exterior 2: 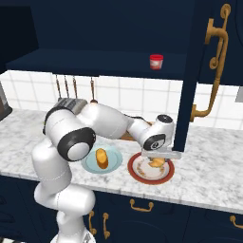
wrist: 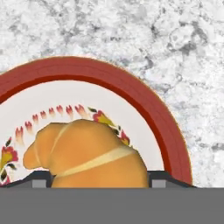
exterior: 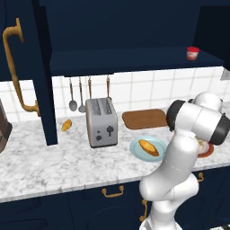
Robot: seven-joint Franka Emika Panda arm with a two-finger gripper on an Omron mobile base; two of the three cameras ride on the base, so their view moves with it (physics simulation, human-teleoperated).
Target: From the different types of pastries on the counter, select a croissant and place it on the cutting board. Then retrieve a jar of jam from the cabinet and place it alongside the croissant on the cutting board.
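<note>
**Fingers down on the croissant, grip not yet certain**

Fingertips of our gripper flank the croissant on either side, low against the red-rimmed plate. We cannot tell whether they are already pressing on the pastry or just bracketing it; no gap is visible, but no lift either.

We judge this to be the first step: taking the croissant. It sits on the plate, at the front of the counter, beside the light-blue plate holding a longer orange pastry. The cutting board lies behind, against the tiled wall, just past the toaster.

Next we need a firm close, a straight lift clear of the plate rim, then a carry back to the board. A jam jar waits on the open cabinet shelf above.
</note>
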